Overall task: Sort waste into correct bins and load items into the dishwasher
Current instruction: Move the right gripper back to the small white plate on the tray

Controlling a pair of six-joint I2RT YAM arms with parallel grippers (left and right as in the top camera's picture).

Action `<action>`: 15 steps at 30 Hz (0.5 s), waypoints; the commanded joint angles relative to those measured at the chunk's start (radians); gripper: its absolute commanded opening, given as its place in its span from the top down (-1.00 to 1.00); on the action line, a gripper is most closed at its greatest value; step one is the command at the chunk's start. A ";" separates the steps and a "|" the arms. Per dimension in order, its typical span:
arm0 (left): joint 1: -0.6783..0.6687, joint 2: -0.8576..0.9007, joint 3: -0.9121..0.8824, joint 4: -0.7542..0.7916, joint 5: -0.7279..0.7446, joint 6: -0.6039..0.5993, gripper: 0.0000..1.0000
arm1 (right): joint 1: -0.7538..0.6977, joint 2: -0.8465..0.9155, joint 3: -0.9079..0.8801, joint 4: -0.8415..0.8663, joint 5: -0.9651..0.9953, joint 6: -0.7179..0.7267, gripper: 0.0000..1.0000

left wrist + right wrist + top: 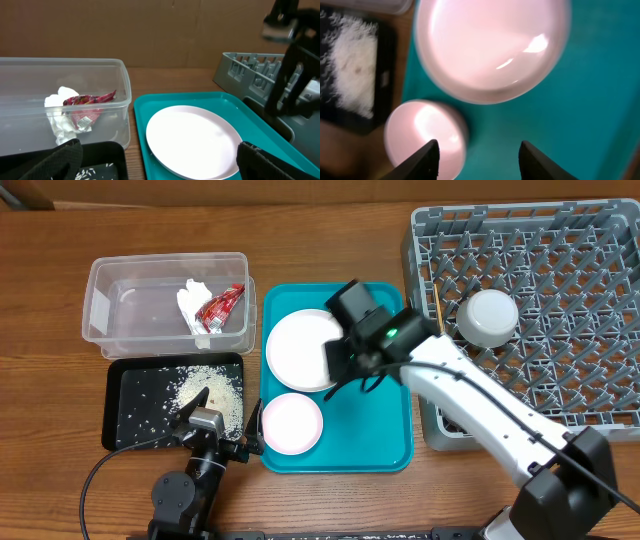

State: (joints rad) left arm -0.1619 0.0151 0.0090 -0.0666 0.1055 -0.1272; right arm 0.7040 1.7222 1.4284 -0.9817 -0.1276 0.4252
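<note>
- Wooden worktop (60,480), teal tray (385,430) on it.
- Right pincer (480,160), spread, hovers at the right rim of the large white plate (298,348).
- Left pincer (225,442), spread too, sits farther off.

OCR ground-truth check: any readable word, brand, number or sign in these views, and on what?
No legible text in any view.
Snack wrapper in the clear tub: red-and-white print, too small and crinkled to read.
Large plate and dish rack: no markings visible.
</note>
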 commanded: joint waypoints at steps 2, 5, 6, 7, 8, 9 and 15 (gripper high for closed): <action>0.005 -0.009 -0.004 0.000 0.015 -0.007 -1.00 | 0.078 0.055 -0.098 0.040 -0.135 0.130 -0.05; 0.005 -0.009 -0.004 0.000 0.015 -0.007 -1.00 | 0.103 0.088 -0.153 0.080 -0.140 0.195 0.01; 0.005 -0.009 -0.004 0.000 0.015 -0.007 -1.00 | 0.108 0.093 -0.169 0.093 -0.143 0.209 0.07; 0.005 -0.009 -0.004 0.000 0.015 -0.007 -1.00 | 0.110 0.101 -0.185 0.106 -0.143 0.217 0.11; 0.005 -0.009 -0.004 0.000 0.015 -0.007 -1.00 | 0.111 0.105 -0.195 0.113 -0.143 0.226 0.21; 0.005 -0.009 -0.004 0.000 0.015 -0.007 -1.00 | 0.110 0.107 -0.205 0.116 -0.143 0.241 0.31; 0.005 -0.009 -0.004 0.000 0.015 -0.007 -1.00 | 0.091 0.102 -0.216 0.110 -0.099 0.256 0.92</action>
State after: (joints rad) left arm -0.1619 0.0151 0.0090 -0.0662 0.1059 -0.1272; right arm 0.8131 1.8336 1.2106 -0.8677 -0.2501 0.6552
